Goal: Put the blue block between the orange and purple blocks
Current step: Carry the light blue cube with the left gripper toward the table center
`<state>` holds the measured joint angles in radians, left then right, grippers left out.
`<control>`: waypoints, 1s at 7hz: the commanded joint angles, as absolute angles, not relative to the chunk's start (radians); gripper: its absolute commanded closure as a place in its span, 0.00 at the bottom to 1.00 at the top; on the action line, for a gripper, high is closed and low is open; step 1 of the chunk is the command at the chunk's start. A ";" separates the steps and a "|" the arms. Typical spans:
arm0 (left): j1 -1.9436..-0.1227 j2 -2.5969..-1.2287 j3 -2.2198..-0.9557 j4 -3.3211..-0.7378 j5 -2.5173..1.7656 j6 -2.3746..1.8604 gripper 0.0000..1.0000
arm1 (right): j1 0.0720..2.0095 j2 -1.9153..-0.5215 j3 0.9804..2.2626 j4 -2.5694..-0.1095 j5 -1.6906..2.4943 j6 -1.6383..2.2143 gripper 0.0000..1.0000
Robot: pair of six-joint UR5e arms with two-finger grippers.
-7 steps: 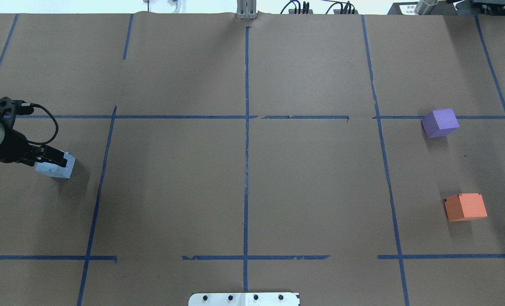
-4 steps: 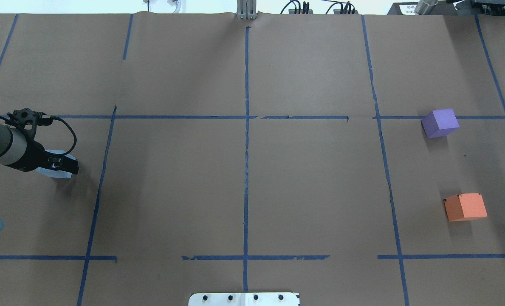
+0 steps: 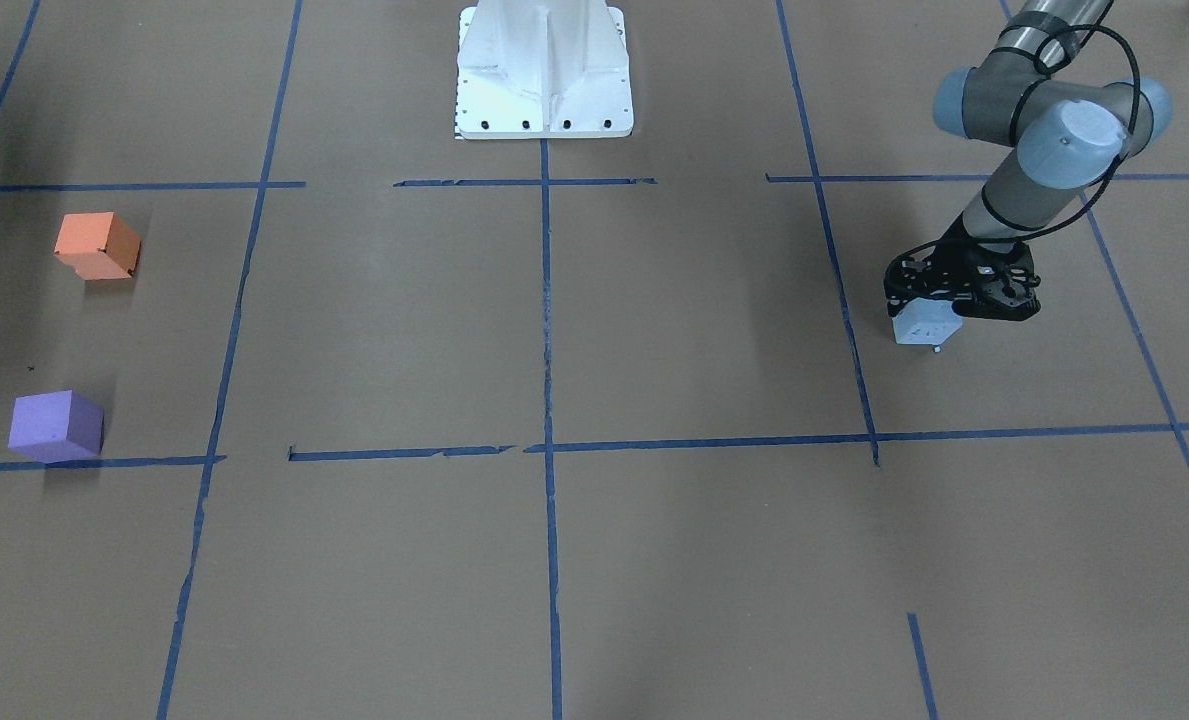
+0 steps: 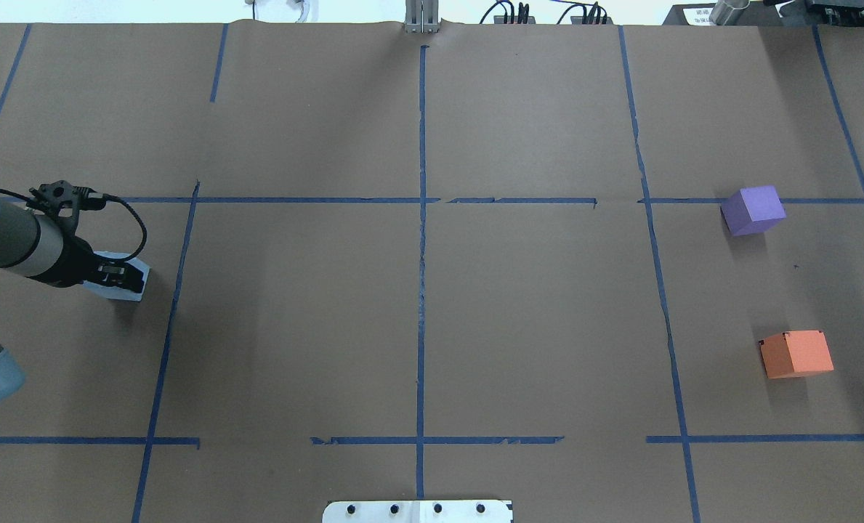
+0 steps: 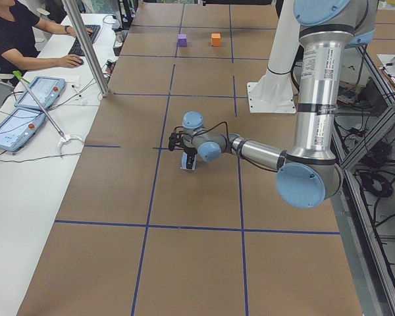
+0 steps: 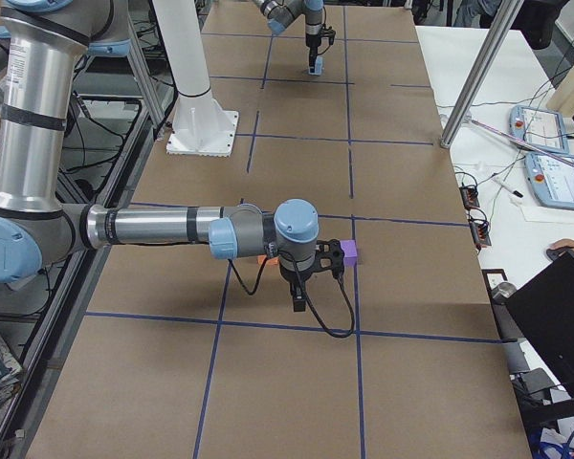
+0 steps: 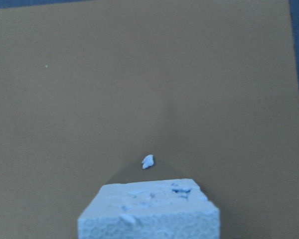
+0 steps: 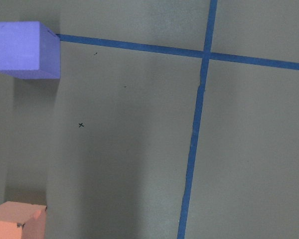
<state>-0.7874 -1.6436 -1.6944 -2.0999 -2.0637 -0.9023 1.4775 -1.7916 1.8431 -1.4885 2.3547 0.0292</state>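
Note:
My left gripper is closing on the pale blue block at the table's left side. The block also shows in the front-facing view and fills the bottom of the left wrist view. The purple block and the orange block sit far right, apart, with bare paper between them. Both show in the right wrist view, purple and orange. My right gripper hangs near them; I cannot tell if it is open.
A small blue crumb lies on the paper under the block. Blue tape lines divide the brown paper table. The robot's white base stands at the near middle edge. An operator sits at a side desk.
My left gripper has moved to the right with the blue block in it. The purple and orange blocks have not moved.

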 commanded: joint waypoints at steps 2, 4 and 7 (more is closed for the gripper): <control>-0.741 -2.081 -1.717 -1.689 -2.063 -0.928 1.00 | 1.473 -1.792 1.844 -1.488 2.355 0.031 0.00; -0.548 -2.292 -1.610 -1.677 -1.920 -1.073 1.00 | 1.450 -1.787 1.844 -1.488 2.356 0.032 0.00; -0.479 -2.494 -1.323 -1.694 -1.884 -1.154 0.97 | 1.427 -1.784 1.842 -1.488 2.404 0.032 0.00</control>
<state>-0.5021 -2.4383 -1.4057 -1.6911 -1.8921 -1.1346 1.4362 -1.7846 1.8425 -1.4880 2.3829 0.0322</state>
